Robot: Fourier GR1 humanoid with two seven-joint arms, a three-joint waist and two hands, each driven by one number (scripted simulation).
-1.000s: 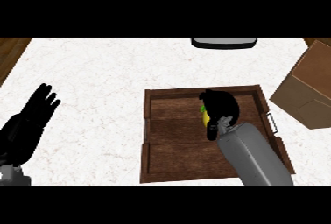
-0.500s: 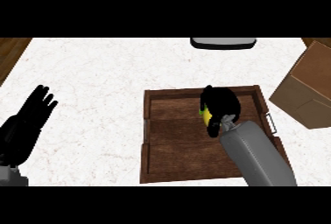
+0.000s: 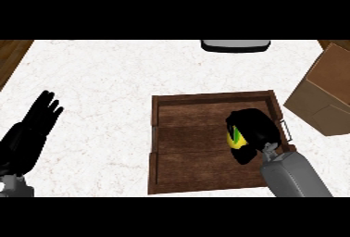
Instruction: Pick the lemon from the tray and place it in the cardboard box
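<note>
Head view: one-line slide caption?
Right hand curled round the lemon over the wooden tray; cardboard box at right, left hand resting open.

White counter (image 3: 103, 92); grey-black object (image 3: 235, 45) at far edge.

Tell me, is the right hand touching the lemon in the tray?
Touching. The head view shows the right hand curled round the lemon, over the tray; only a yellow patch shows between the black fingers.
</note>
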